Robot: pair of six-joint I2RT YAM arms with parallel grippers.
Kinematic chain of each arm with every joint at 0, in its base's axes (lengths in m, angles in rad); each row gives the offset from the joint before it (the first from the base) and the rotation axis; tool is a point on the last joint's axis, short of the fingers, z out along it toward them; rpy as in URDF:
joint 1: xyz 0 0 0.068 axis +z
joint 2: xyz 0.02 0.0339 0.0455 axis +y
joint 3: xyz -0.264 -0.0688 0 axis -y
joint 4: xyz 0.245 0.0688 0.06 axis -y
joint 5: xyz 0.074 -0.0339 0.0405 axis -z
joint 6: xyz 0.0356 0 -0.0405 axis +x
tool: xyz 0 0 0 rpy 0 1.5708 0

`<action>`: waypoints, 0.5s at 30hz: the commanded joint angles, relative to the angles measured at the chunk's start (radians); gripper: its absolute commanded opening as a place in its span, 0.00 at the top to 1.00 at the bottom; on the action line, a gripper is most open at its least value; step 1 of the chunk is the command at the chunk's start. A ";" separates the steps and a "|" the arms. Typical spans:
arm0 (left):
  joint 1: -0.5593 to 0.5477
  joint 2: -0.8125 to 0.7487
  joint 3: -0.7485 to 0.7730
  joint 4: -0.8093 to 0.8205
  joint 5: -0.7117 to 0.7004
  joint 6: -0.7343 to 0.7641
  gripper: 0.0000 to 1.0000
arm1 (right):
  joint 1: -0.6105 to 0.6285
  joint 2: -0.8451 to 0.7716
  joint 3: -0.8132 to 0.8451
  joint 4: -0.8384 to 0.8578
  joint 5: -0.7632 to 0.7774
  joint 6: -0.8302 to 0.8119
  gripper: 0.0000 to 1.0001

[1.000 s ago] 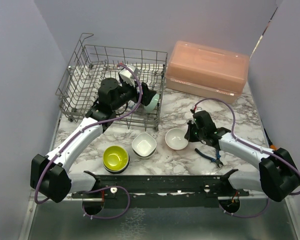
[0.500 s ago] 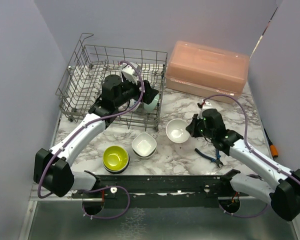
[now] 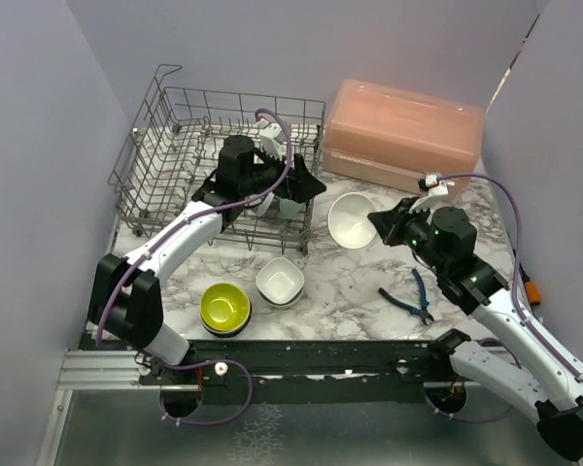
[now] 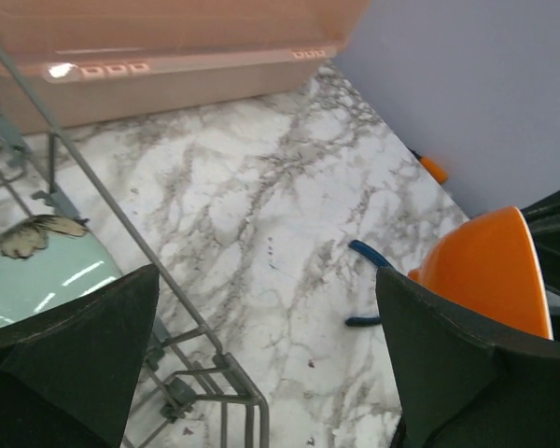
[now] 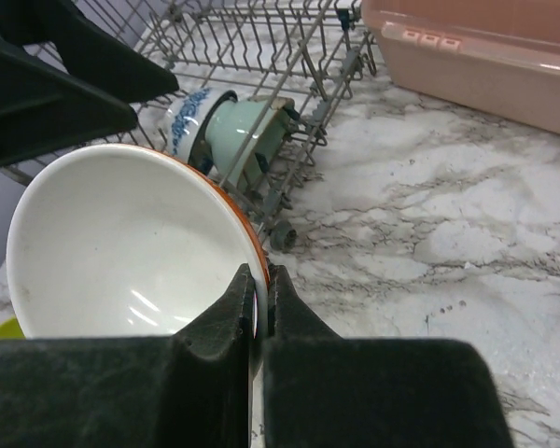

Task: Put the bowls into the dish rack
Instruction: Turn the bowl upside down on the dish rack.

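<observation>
1. Top external view: I see the orange-and-white bowl (image 3: 350, 219) pinched by its rim in my right hand (image 3: 377, 221), tilted on edge with its white inside turned away from the dish rack (image 3: 175, 146), just off the rack's near right corner
2. Right wrist view: the right hand (image 5: 259, 280) has its two fingers closed tight on the bowl's (image 5: 121, 252) rim, one inside and one outside, with an orange edge showing along the lip
3. Left wrist view: the same bowl's orange outside (image 4: 490, 271) shows at the right, past my left hand (image 4: 266, 275), which is spread fully wide and holds nothing
4. From above, the left hand (image 3: 296, 184) sits over the rack's near right corner
5. A pale teal bowl (image 5: 247, 126) lies on its side in that corner of the rack (image 5: 261, 37), with a blue-patterned white bowl (image 5: 189, 117) touching it on the far side
6. On the worktop (image 3: 350, 291) in front of the rack sit a white bowl (image 3: 280, 282) and, just beside it, a lime-yellow bowl (image 3: 224, 307) stacked on a darker one
7. Blue-handled pliers (image 3: 418, 296) lie to the right, and a pink lidded box (image 3: 403, 131) stands at the back, beside the rack
</observation>
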 commanded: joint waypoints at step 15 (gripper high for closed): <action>0.013 0.016 0.003 0.309 0.420 -0.311 0.01 | 0.004 -0.044 0.009 0.263 -0.143 -0.023 1.00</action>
